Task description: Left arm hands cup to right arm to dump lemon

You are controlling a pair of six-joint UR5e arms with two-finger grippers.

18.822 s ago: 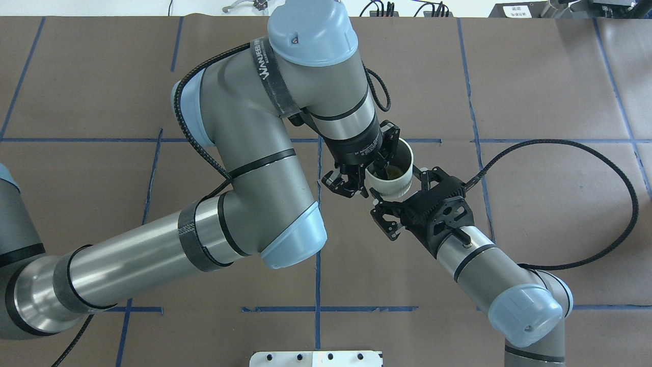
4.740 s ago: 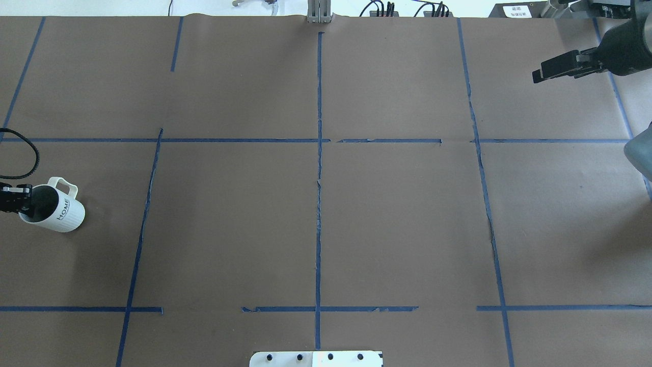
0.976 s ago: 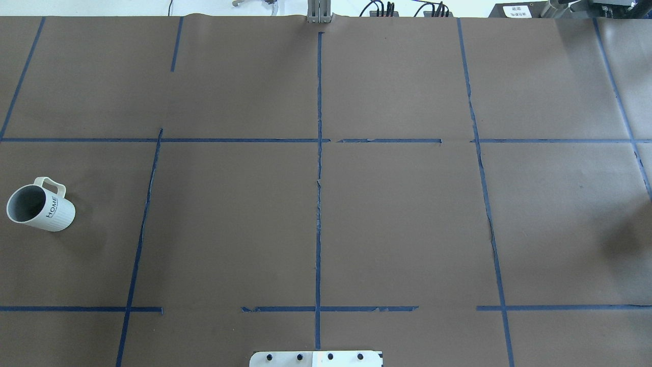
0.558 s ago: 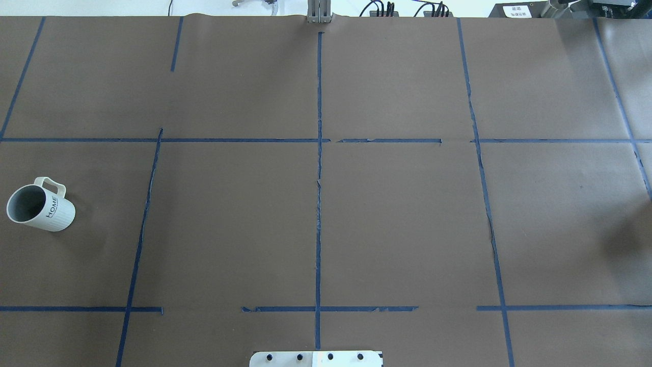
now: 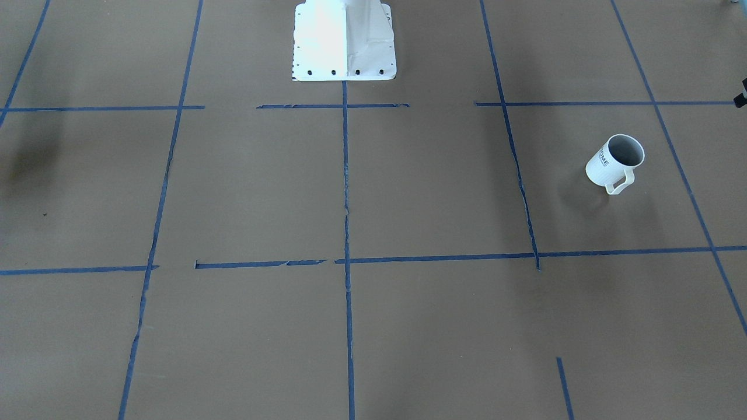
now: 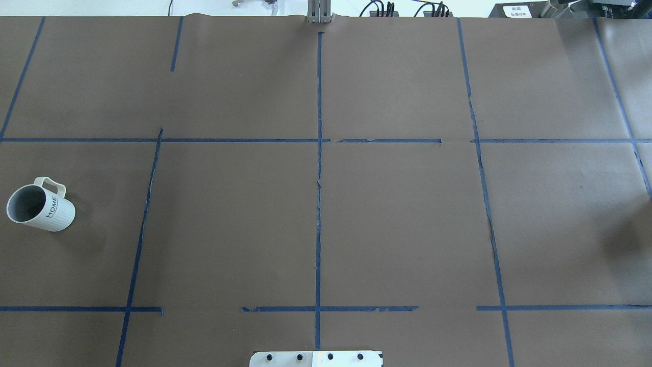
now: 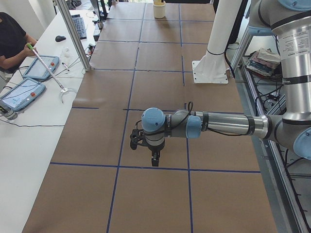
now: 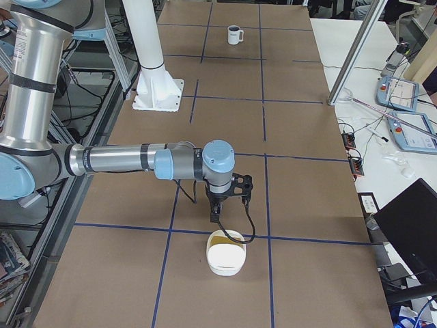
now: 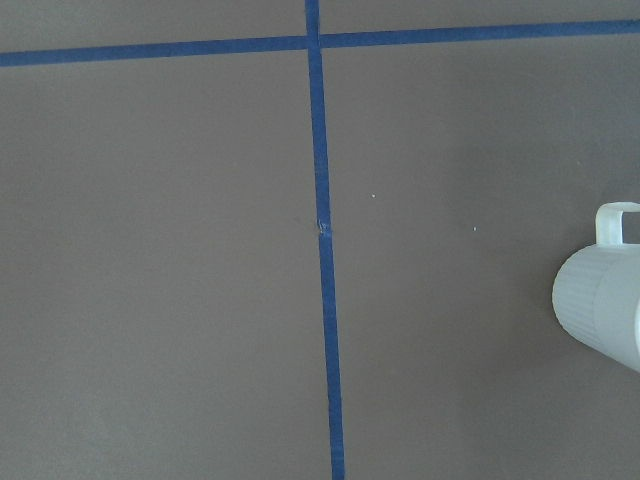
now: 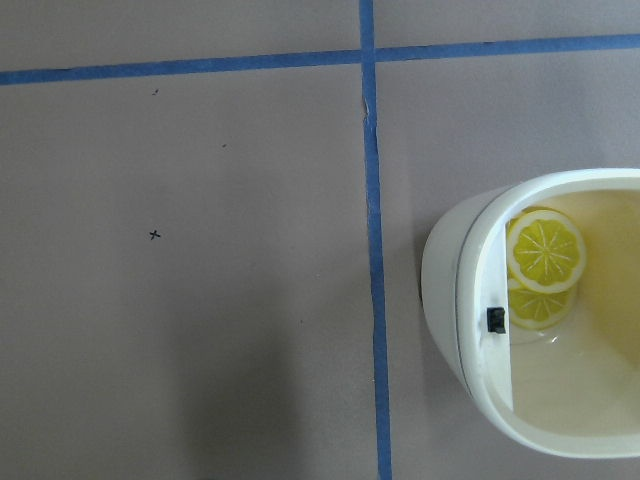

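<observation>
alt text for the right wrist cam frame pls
A white container at the lower right edge holds two lemon slices, one partly covering the other. The rest is brown table paper crossed by blue tape lines, one horizontal near the top and one vertical beside the container.

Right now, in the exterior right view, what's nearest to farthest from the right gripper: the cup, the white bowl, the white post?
1. The white bowl, close by the right gripper, toward the camera.
2. The white post, farther back on the left.
3. The cup, at the table's far end.
</observation>
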